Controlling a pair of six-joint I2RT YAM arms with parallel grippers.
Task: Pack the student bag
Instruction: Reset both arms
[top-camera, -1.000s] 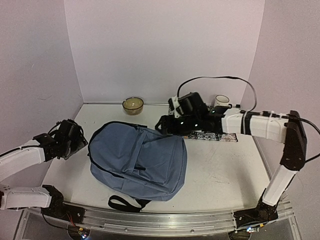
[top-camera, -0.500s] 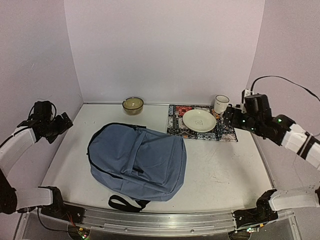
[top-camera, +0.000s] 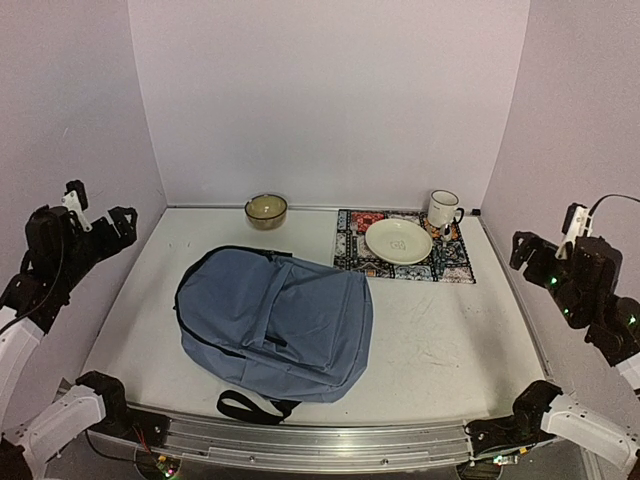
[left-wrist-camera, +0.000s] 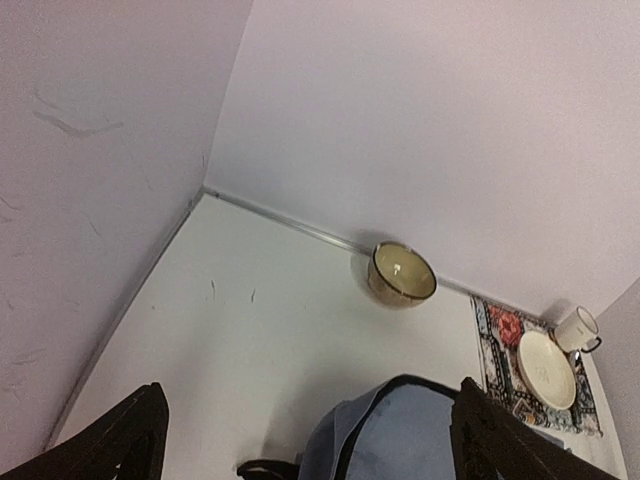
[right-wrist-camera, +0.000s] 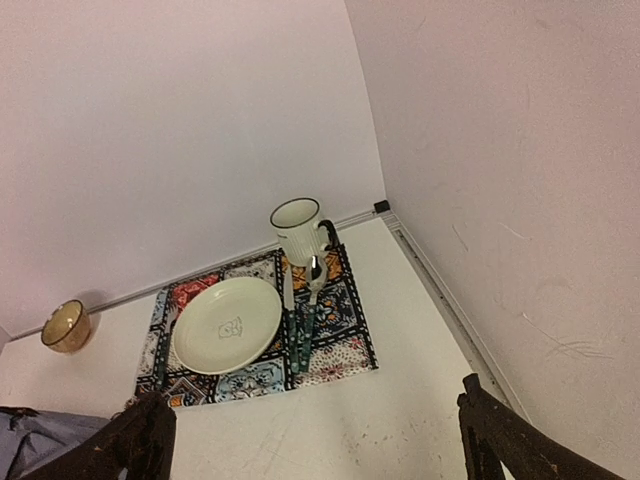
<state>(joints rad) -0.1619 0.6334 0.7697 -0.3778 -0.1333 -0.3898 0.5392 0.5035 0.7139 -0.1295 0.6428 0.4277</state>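
The student bag (top-camera: 275, 320), a large blue-grey backpack, lies flat on the white table left of centre, front pocket up. One black strap (top-camera: 250, 405) trails toward the near edge. Its top corner also shows in the left wrist view (left-wrist-camera: 430, 440), and a sliver of it in the right wrist view (right-wrist-camera: 25, 440). My left gripper (top-camera: 100, 215) hangs open by the left wall, up and clear of the bag, with nothing between its fingers (left-wrist-camera: 130, 430). At the right wall my right gripper (top-camera: 548, 240) is open and empty too, far from the bag, its fingers (right-wrist-camera: 490, 420) spread wide.
A brown bowl (top-camera: 266, 209) stands at the back wall. A patterned placemat (top-camera: 450, 268) at the back right carries a cream plate (top-camera: 398, 240), a white mug (top-camera: 442, 208) and a knife and spoon (right-wrist-camera: 300, 320). Walls close in on three sides.
Both arms have pulled away from the bag and out to the side walls, rising as they went. Both grippers opened wider. The bag has not moved.
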